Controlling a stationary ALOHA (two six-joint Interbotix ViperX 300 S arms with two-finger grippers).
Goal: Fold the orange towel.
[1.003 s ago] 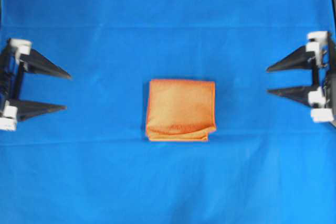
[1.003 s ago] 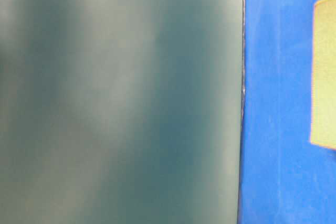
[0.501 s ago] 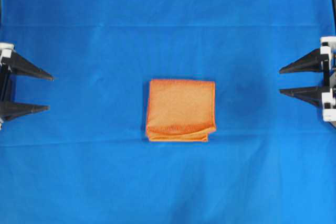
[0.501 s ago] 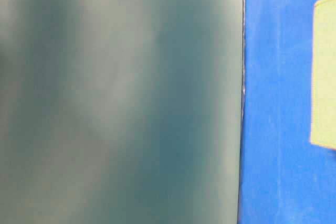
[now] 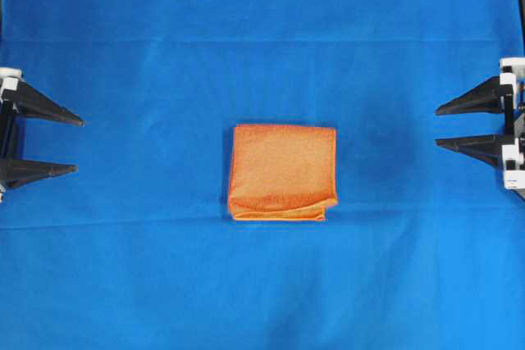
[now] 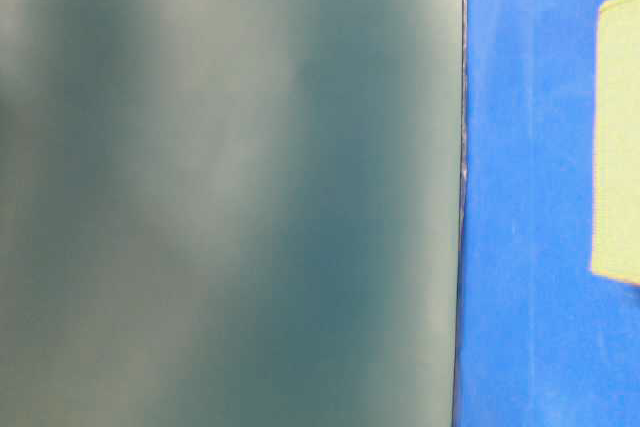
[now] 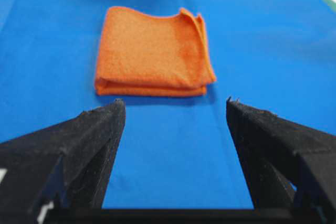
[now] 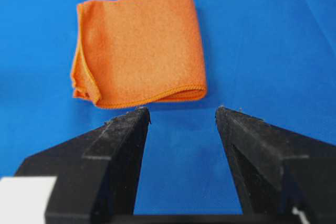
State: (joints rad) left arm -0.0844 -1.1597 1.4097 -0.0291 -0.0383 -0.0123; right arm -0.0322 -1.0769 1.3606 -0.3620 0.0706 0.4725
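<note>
The orange towel (image 5: 282, 172) lies folded into a small square in the middle of the blue cloth, its layered edges at the near side. It also shows in the left wrist view (image 7: 152, 52) and the right wrist view (image 8: 139, 45), and as a pale patch at the right edge of the table-level view (image 6: 620, 137). My left gripper (image 5: 78, 145) is open and empty at the far left, well clear of the towel. My right gripper (image 5: 436, 126) is open and empty at the far right. In the wrist views the left gripper (image 7: 176, 106) and right gripper (image 8: 182, 111) point at the towel.
The blue cloth (image 5: 262, 284) covers the whole table, with faint crease lines across it. A blurred grey-green surface (image 6: 230, 187) fills most of the table-level view.
Both grippers have drawn back outward toward the table's side edges, then stopped. The towel has not moved.
</note>
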